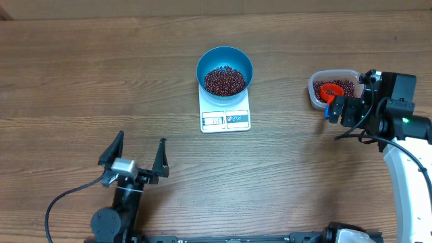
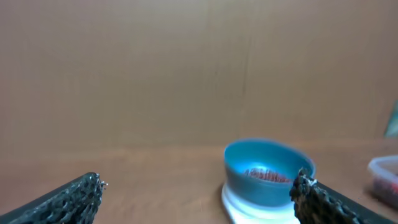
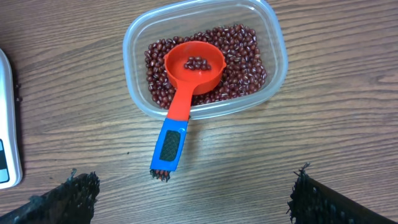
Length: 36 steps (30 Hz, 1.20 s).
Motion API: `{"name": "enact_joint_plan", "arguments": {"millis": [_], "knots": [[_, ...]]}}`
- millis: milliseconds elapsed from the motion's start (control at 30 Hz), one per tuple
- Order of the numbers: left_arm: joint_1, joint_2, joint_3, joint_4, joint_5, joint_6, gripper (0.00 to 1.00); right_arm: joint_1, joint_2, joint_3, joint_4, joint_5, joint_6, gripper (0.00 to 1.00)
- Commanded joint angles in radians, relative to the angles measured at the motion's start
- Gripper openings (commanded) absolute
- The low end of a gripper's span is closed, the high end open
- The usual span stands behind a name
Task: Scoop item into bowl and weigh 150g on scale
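The blue bowl (image 1: 225, 62) stands on the white scale (image 1: 225, 119) at the table's middle back, with dark red beans (image 1: 225, 80) piled inside. The left wrist view shows the bowl (image 2: 267, 171) ahead and to the right. More beans (image 3: 239, 56) fill a clear tub (image 3: 273, 37). A red scoop (image 3: 193, 65) rests in the tub with a few beans in its cup, and its blue handle (image 3: 171, 146) hangs over the near rim. My right gripper (image 3: 193, 193) hovers open just short of the handle, holding nothing. My left gripper (image 1: 140, 145) is open and empty at the front left.
The clear tub (image 1: 334, 86) sits at the right, about a bowl's width from the scale. My right arm (image 1: 405, 142) reaches in from the lower right corner. The scale's edge (image 3: 6, 143) shows at the left of the right wrist view.
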<state>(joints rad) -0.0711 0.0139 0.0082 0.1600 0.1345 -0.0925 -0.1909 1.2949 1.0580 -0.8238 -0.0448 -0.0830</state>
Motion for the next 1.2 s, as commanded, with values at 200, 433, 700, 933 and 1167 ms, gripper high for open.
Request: {"name": "enact_joint_plan", "arguments": {"millis": [200,433,700,933,1167], "knots": [[0.007,-0.011,-0.003,-0.243,-0.125,0.030,1.00,-0.002,-0.020,0.024,0.003,-0.001,-0.004,1.00],[0.006,-0.011,-0.003,-0.239,-0.119,0.090,1.00,-0.002,-0.020,0.024,0.003,-0.001,-0.004,1.00],[0.006,-0.010,-0.003,-0.238,-0.119,0.090,1.00,-0.002,-0.020,0.024,0.003,-0.001,-0.004,1.00],[0.005,-0.010,-0.003,-0.238,-0.119,0.090,1.00,-0.002,-0.020,0.024,0.003,-0.001,-0.004,1.00],[0.005,-0.010,-0.003,-0.238,-0.119,0.090,1.00,-0.002,-0.020,0.024,0.003,-0.001,-0.004,1.00]]}}
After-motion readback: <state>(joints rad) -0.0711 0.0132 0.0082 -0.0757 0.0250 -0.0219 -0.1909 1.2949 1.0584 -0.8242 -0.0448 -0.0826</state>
